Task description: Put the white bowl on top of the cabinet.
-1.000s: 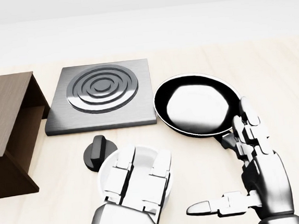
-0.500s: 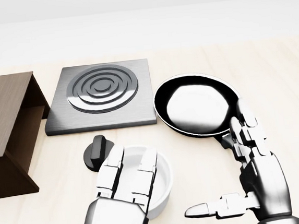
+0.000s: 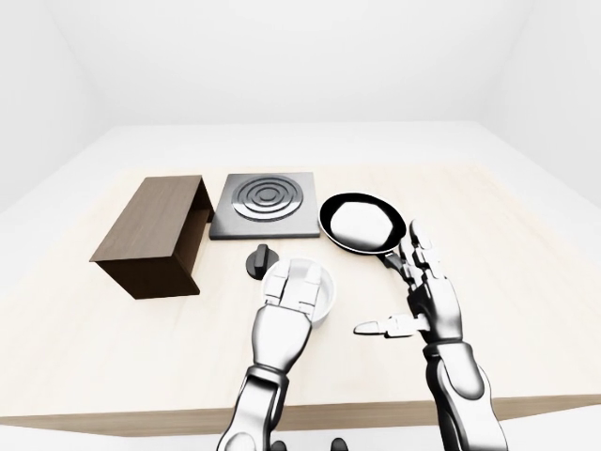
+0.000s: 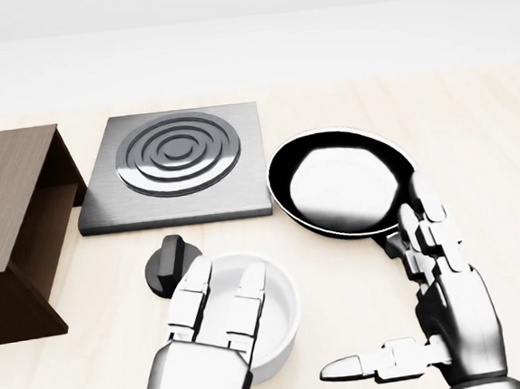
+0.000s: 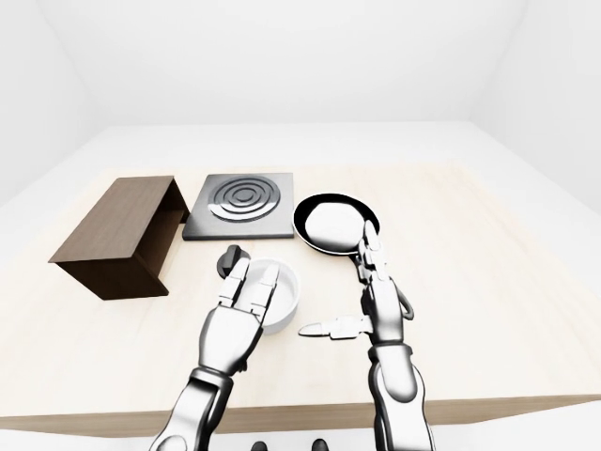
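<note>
One white bowl (image 4: 269, 319): it sits on the counter (image 3: 526, 282), directly under the left hand (image 4: 205, 349), whose fingers (image 4: 249, 297) lie flat and spread over its near rim and hollow, not curled round it. The hand hides about half the bowl; only the rim and wall on the side toward the right hand show.

One cabinet (image 3: 155, 235): a dark wooden box, open on the side toward the left hand, standing well out to that hand's left and a little beyond it. The head view cuts it off at the left edge. Its top is bare.

One black knob (image 4: 170, 264): just beyond the left hand's fingertips, near the bowl's rim; whether they touch cannot be told.

One grey burner plate (image 4: 177, 162) with raised rings: farther out beyond the knob.

One black frying pan (image 4: 343, 183): beyond the right hand (image 4: 443, 310). Its handle is mostly hidden behind that hand's upright fingers; contact cannot be made out.

Two hands: the right is spread wide, thumb pointing toward the bowl, holding nothing, well apart from the bowl's wall.
</note>
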You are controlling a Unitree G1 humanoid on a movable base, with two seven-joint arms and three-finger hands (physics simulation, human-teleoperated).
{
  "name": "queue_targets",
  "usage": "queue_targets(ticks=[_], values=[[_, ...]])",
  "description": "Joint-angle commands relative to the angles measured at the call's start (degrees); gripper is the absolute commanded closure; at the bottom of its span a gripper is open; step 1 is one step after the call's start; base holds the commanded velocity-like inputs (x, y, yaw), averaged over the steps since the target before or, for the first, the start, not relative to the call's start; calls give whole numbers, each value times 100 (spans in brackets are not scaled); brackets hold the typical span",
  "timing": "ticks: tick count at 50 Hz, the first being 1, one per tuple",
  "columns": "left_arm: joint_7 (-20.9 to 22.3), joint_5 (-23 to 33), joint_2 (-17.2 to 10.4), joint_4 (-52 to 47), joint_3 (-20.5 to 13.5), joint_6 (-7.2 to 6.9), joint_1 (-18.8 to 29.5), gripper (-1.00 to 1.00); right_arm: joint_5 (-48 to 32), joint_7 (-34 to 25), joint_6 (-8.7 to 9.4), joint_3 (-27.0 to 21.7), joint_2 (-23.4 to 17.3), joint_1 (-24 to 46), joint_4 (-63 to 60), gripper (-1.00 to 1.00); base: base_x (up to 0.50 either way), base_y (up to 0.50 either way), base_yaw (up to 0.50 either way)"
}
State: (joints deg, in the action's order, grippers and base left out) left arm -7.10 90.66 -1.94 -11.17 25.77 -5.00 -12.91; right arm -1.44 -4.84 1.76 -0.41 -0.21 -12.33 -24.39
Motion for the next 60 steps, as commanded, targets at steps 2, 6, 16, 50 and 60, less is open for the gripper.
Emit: queue_targets(ticks=[2, 6, 16, 50, 60], values=[[15, 10, 79, 324, -196, 0, 205, -100, -12, 1, -27, 27, 0, -10, 20, -100, 0, 0, 0], [-10, 16, 114, 454, -241, 0, 261, -100, -10, 8, -37, 22, -1, 11, 57, -100, 0, 0, 0], [4, 40, 181, 685, -338, 0, 415, -100, -35, 14, -72, 66, -3, 3, 99, -100, 0, 0, 0], [-38, 111, 351, 1343, -418, 0, 785, -100, -21, -1, -24, 77, -6, -38, -10, -100, 0, 0, 0], [-132, -23, 397, 1773, -587, 0, 1041, -100, -26, -2, -36, 89, -7, -61, -35, -100, 0, 0, 0]])
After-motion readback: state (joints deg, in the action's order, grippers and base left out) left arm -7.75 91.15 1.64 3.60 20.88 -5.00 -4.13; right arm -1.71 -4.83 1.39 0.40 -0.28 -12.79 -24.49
